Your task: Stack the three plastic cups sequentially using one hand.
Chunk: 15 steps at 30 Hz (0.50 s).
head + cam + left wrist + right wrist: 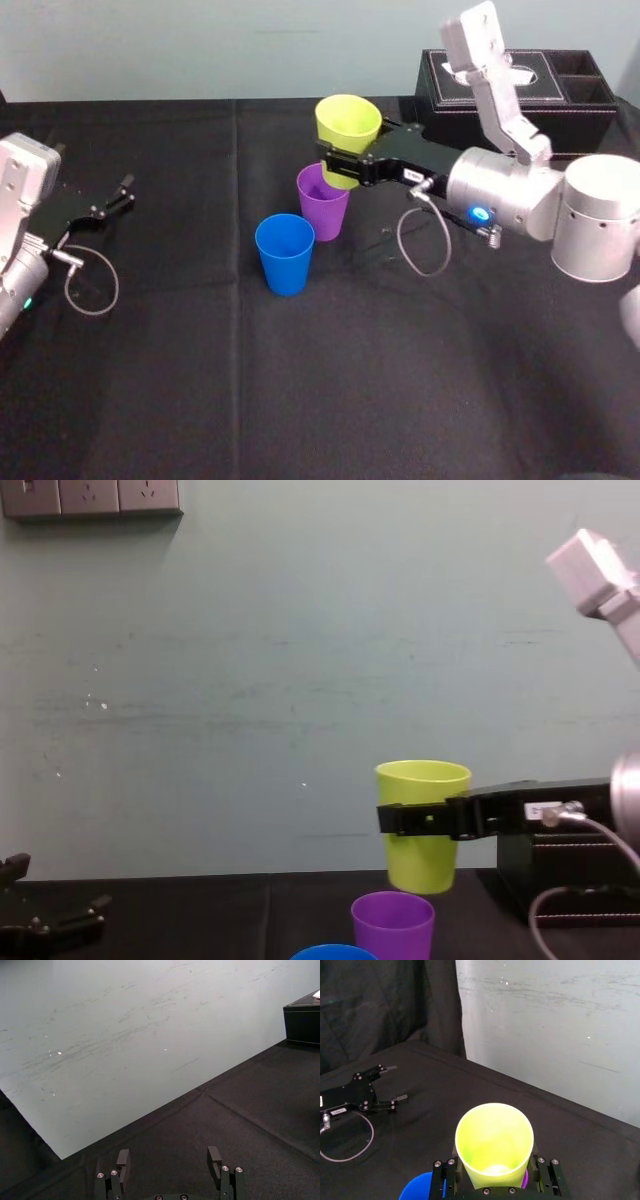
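Trouble would start with the yellow-green cup (348, 125), hanging clear of the table (300, 400), pinched across its middle by the fingers of the right gripper (341, 162), its base just above the upright purple cup (323, 205) and not quite centred over it. Lowered like that, I reckon the base could catch the purple rim and tip that light cup into the blue cup (285, 253) just beside it. The left gripper (122, 195) rests at the table's left, fingers spread.

No legible text or markings anywhere.
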Available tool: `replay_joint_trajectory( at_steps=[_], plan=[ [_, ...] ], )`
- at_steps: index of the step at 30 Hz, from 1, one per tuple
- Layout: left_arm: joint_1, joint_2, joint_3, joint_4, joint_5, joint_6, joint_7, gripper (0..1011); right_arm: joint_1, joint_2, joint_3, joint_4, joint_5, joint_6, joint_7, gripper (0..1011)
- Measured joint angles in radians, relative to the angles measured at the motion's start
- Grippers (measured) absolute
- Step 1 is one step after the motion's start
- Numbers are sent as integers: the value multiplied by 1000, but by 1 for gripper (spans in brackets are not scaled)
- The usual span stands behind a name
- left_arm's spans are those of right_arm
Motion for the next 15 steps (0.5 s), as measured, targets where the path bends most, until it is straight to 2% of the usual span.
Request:
replay_joint_trajectory(
  at_steps=[8,15],
  plan=[
    [0,0,0,0,0,0,0,1010,43,-26,-26,58,5,-5,-11,732],
    [0,0,0,0,0,0,0,1010,67,-39,-43,111,3,-31,-11,732]
  ],
)
